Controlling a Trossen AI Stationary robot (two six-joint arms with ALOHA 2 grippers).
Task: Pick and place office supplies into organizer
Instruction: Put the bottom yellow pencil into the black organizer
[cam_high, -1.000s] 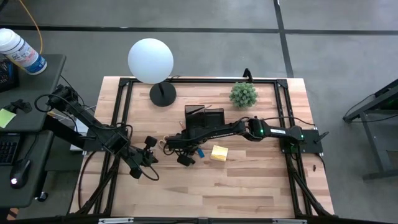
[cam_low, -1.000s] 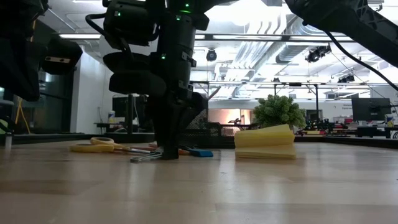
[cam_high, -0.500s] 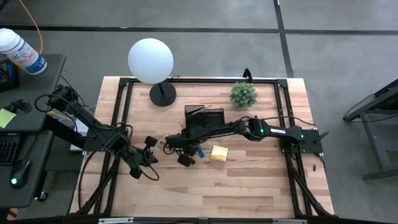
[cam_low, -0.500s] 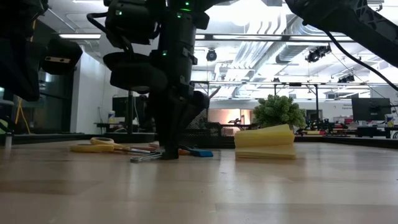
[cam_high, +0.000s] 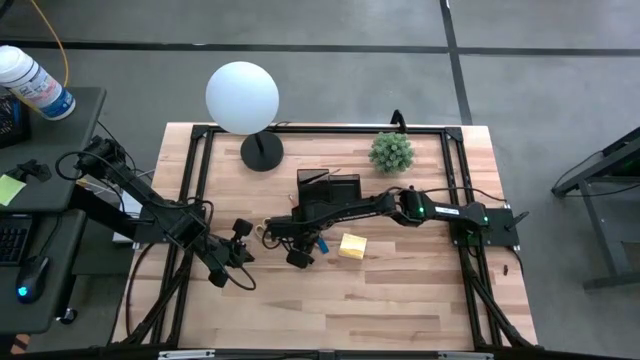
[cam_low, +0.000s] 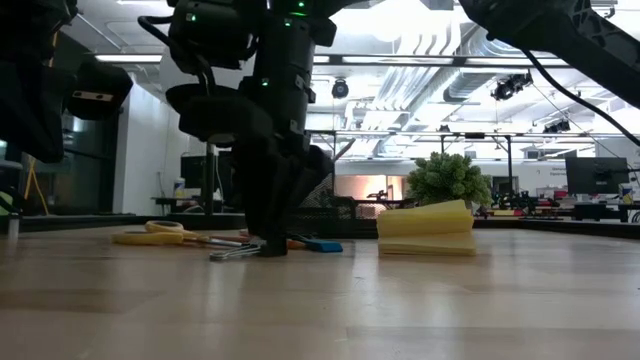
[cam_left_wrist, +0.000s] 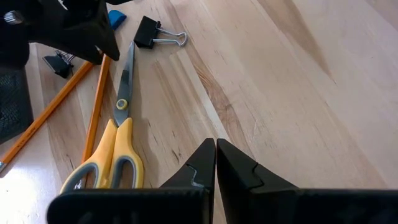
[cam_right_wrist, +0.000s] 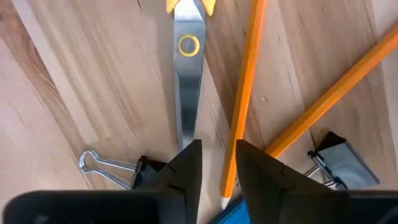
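On the left, the left gripper (cam_left_wrist: 216, 163) waits well above the table with its two fingers pressed together and nothing between them. Just beyond it lie the yellow-handled scissors (cam_left_wrist: 115, 146), flat on the wood.

In the middle, the right gripper (cam_right_wrist: 217, 163) stands low over the pile of supplies. In the last half second its arm has hardly moved, but its fingers have begun to come apart. A narrow gap now shows between them, and through this gap I see the tip of an orange pencil (cam_right_wrist: 244, 93). The blade of the scissors ends just beside one finger, and a black binder clip (cam_right_wrist: 121, 167) lies beside it. Nothing is held yet. I judge that the gripper is preparing to take the pencil.

The organizer (cam_high: 328, 190) is just behind the pile, on the far side. To the right lies the yellow sticky-note pad (cam_high: 352, 246), not yet collected.
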